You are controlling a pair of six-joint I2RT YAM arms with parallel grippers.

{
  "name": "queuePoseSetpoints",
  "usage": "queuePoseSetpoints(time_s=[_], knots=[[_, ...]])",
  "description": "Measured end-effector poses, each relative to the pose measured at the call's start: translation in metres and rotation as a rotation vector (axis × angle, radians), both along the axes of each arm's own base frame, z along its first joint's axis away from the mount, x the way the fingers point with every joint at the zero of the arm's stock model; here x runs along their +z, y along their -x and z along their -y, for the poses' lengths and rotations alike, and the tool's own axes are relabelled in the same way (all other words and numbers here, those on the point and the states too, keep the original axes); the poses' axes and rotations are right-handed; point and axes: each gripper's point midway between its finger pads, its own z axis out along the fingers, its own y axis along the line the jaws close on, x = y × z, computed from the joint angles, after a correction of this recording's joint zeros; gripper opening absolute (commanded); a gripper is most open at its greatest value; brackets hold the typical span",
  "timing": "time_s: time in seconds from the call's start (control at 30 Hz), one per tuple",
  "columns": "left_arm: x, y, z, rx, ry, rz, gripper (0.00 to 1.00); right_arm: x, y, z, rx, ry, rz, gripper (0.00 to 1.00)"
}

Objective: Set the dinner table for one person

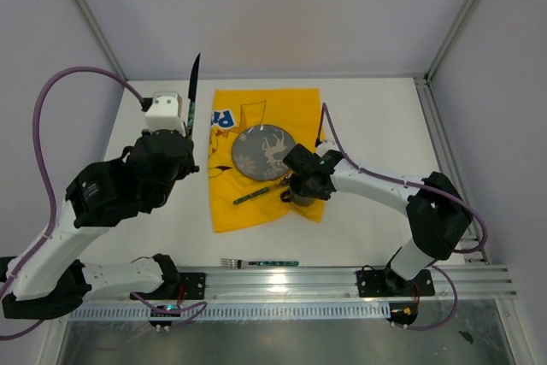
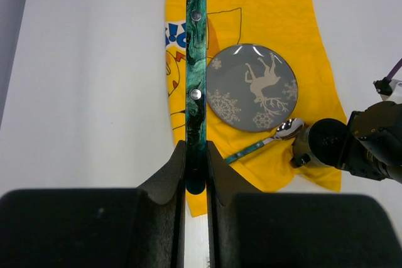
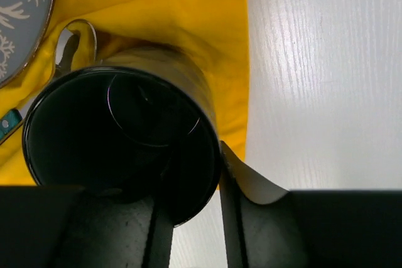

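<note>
Dinner table (image 1: 367, 126): wrist views show left end effector (image 2: 195, 155) pinching knife (image 2: 195, 61), right end effector (image 3: 191, 211) closing on cup (image 3: 163, 61).

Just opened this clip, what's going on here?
Two arms are setting a place on the white table. The left gripper clamps a green-handled knife by its handle end, blade pointing away. The right gripper is closing on the rim of a dark cylindrical cup by the yellow printed cloth's right edge. A grey reindeer plate and green-handled spoon lie on the cloth; a fork lies near the arms' bases.
</note>
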Motion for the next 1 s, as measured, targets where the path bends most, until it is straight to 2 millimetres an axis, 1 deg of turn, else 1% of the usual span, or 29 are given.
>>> queuePoseSetpoints(time_s=[0.07, 0.1, 0.13, 0.17, 0.37, 0.53, 0.63, 0.77, 0.87, 1.0], knots=[[0.0, 0.001, -0.002, 0.003, -0.003, 0.0, 0.0, -0.001, -0.001, 0.001, 0.003, -0.001, -0.001, 0.26], [0.0, 0.001, -0.002, 0.004, -0.004, 0.001, 0.0, 0.0, -0.002, 0.0, 0.006, -0.005, 0.001, 0.19], [0.0, 0.001, -0.003, 0.005, -0.004, 0.001, 0.0, -0.001, -0.004, 0.0, 0.012, -0.003, 0.003, 0.07], [0.0, 0.001, -0.004, 0.006, -0.005, 0.001, 0.0, -0.001, -0.004, -0.001, 0.018, -0.006, 0.004, 0.04], [0.0, 0.001, -0.003, 0.006, -0.004, 0.001, 0.0, -0.002, -0.004, -0.004, 0.038, -0.017, -0.004, 0.03], [-0.004, 0.0, -0.001, 0.005, -0.015, -0.006, 0.0, -0.001, -0.004, 0.0, 0.023, -0.019, -0.001, 0.03], [-0.01, -0.001, 0.002, 0.001, -0.026, -0.016, 0.0, 0.0, -0.002, 0.014, -0.011, -0.015, 0.002, 0.03], [-0.015, -0.003, 0.007, -0.005, -0.035, -0.026, 0.0, 0.007, -0.003, 0.048, -0.094, 0.0, 0.013, 0.03], [-0.018, -0.004, 0.009, -0.009, -0.038, -0.03, 0.0, 0.02, -0.01, 0.072, -0.161, 0.013, 0.051, 0.03], [-0.02, -0.004, 0.011, -0.014, -0.04, -0.036, 0.0, 0.03, -0.016, 0.087, -0.204, 0.012, 0.083, 0.03]])
